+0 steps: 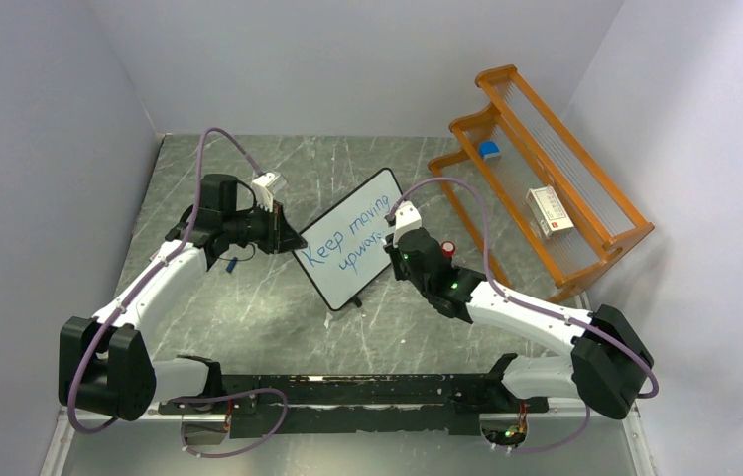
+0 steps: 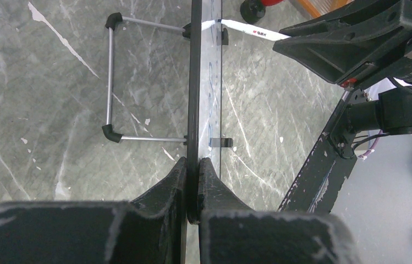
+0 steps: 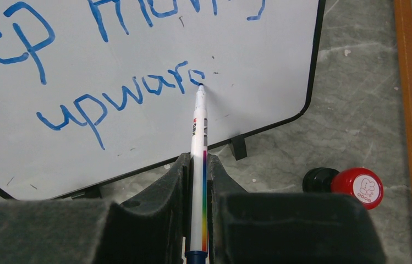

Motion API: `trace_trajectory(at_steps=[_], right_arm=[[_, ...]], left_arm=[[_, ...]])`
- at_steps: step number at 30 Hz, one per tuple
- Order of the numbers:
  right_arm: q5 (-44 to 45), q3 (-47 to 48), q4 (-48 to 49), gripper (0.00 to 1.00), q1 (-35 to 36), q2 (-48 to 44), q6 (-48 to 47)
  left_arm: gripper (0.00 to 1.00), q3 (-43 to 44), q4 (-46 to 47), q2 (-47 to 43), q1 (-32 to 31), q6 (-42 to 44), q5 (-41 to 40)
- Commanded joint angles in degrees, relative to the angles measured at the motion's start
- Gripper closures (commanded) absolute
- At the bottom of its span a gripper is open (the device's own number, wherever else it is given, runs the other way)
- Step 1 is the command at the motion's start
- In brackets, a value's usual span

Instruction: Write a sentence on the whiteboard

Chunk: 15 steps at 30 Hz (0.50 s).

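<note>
A grey, marble-patterned tabletop (image 1: 278,307) with white veins, enclosed by plain pale grey walls (image 1: 347,59) at the back and on both sides. An orange rack (image 1: 499,75) stands beside the right wall. Soft, even light.

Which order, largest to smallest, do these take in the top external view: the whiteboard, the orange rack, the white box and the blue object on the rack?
1. orange rack
2. whiteboard
3. white box
4. blue object, clearly the smallest

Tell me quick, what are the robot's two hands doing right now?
Left gripper: shut on the edge of the whiteboard.
Right gripper: shut on the marker.
</note>
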Motion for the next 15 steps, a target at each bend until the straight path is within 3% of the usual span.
trace_trajectory(at_steps=[1,15], right_arm=[[1.2,0.2,1.4,1.0,-0.2,0.8,0.2],[0.9,1.3,3.6,1.0,-0.4,0.0,-0.7]], left_arm=[[0.95,-1.4,-4.9,2.2,-0.1,4.2,-9.1],[0.95,-1.3,-4.9,2.4,-0.1,4.2,-9.2]])
